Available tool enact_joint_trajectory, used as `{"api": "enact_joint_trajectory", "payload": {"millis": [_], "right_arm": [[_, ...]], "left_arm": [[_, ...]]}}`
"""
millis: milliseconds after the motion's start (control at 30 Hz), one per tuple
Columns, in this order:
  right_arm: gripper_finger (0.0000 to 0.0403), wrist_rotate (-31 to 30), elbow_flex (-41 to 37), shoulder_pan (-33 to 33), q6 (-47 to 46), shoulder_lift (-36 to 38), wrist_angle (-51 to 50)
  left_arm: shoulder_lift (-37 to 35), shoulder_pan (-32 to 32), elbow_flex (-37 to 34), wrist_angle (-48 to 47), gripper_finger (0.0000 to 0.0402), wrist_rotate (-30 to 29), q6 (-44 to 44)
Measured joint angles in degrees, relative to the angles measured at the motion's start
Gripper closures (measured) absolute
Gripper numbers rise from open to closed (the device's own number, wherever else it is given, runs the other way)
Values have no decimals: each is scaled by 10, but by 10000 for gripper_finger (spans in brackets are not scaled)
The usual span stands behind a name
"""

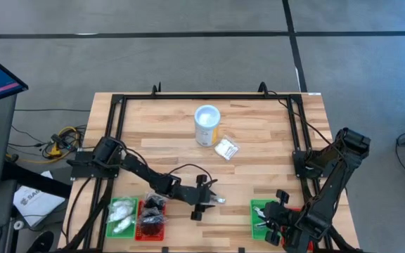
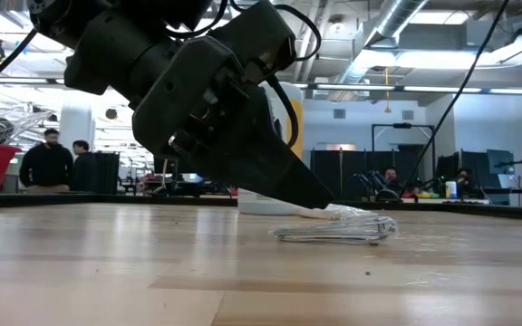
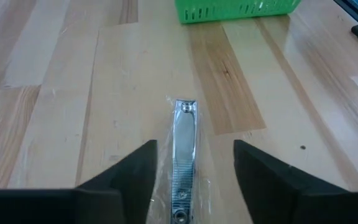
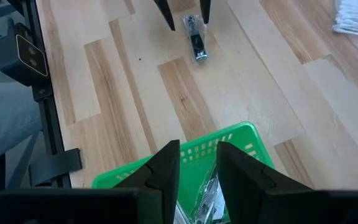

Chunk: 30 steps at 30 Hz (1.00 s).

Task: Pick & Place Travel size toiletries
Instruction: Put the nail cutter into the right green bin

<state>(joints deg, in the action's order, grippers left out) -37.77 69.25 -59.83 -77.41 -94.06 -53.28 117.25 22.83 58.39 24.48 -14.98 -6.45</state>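
Observation:
A clear-wrapped metal nail clipper (image 3: 184,149) lies flat on the wooden table, a little right of the middle near the front edge; it also shows in the high view (image 1: 219,200) and the low view (image 2: 333,231). My left gripper (image 3: 194,180) is open and low over the table, one finger on either side of the clipper's near end, with no touch that I can see. My right gripper (image 4: 197,168) is open above a green tray (image 4: 229,146) at the front right, which holds clear-wrapped metal pieces (image 4: 207,196). A white packet (image 1: 226,148) lies beside the white tub (image 1: 207,125).
At the front left stand a green tray (image 1: 111,226) with white packets and a red tray (image 1: 140,223) with black round pieces. The tall white tub stands at the table's middle back. A black frame (image 1: 118,112) runs round the table's edges. People stand in the room beyond.

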Motion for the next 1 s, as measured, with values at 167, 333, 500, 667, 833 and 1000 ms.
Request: {"api": "enact_joint_trajectory", "payload": {"millis": [167,333,500,667,833,1000], "right_arm": [[305,0,0,0,0,0,0],[305,0,0,0,0,0,0],[305,-1,0,0,0,0,1],[305,-1,0,0,0,0,1],[305,-2,0,0,0,0,1],[305,-2,0,0,0,0,1]], "left_arm": [[0,0,0,0,164,0,0],[3,-1,0,2,156,0,1],[16,-1,-1,2,163,2,1],[29,-1,-1,5,170,2,1],[41,-7,1,20,172,-2,0],[41,-12,1,18,178,-2,0]]}}
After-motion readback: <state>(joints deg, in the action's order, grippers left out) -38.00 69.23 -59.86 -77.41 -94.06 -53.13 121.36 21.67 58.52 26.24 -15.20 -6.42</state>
